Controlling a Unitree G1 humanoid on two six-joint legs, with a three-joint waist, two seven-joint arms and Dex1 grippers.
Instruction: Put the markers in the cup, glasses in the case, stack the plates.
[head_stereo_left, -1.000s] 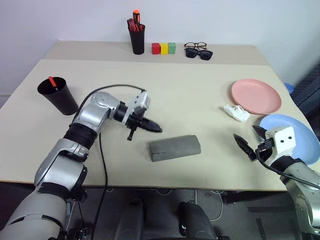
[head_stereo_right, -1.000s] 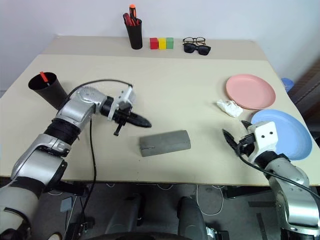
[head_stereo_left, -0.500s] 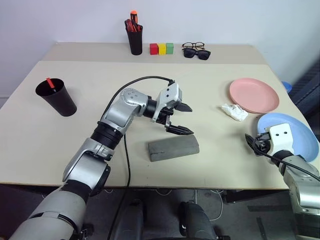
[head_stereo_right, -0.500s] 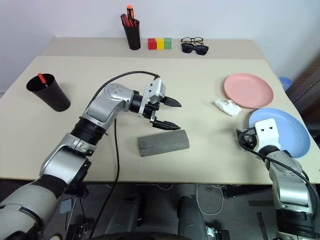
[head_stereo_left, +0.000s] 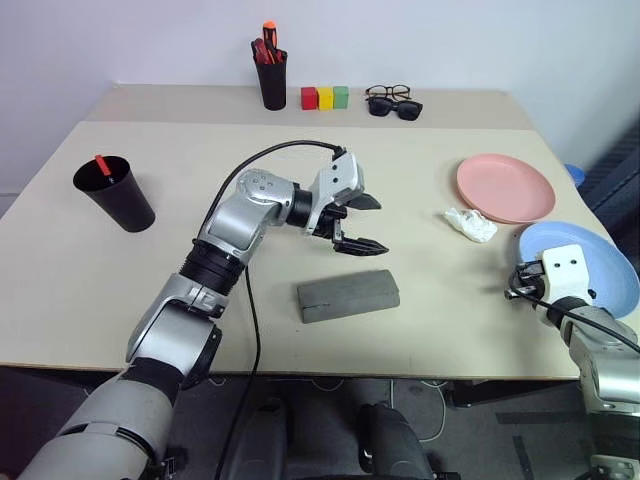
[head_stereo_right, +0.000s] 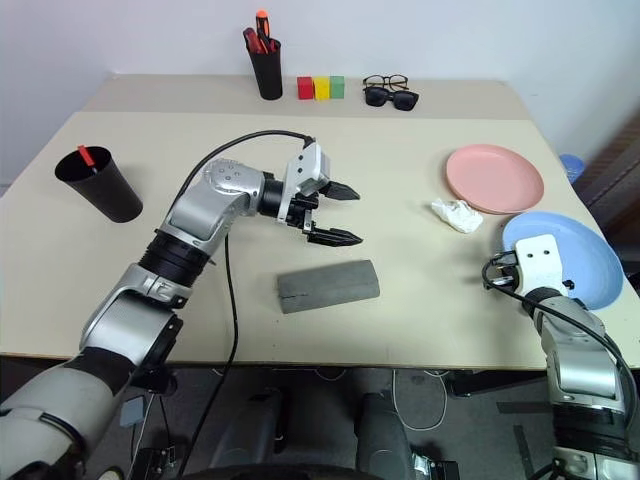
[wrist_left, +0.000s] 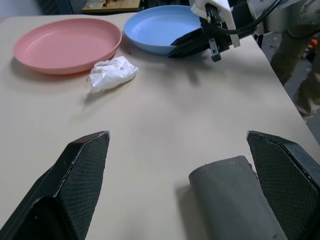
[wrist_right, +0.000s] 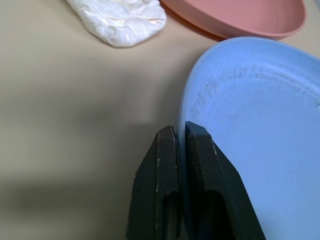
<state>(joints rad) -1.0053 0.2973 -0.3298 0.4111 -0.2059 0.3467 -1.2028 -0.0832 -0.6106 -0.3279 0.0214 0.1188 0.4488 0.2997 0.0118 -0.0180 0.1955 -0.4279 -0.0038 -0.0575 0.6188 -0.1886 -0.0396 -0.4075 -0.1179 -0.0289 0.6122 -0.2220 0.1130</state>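
The right gripper (wrist_right: 179, 134) is pinched shut on the near rim of the blue plate (head_stereo_left: 600, 262) at the tabletop's (head_stereo_left: 420, 190) right edge, with the pink plate (head_stereo_left: 505, 187) just behind it. The left gripper (head_stereo_left: 362, 222) hangs spread wide above the closed grey case (head_stereo_left: 348, 295) near the front edge, holding nothing. The black cup (head_stereo_left: 114, 192) with a red-capped marker (head_stereo_left: 102, 164) stands near the left edge.

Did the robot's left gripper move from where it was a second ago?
Yes. The left gripper swung toward the robot's right, past the near end of the grey felt glasses case to above its middle, and its jaws opened.
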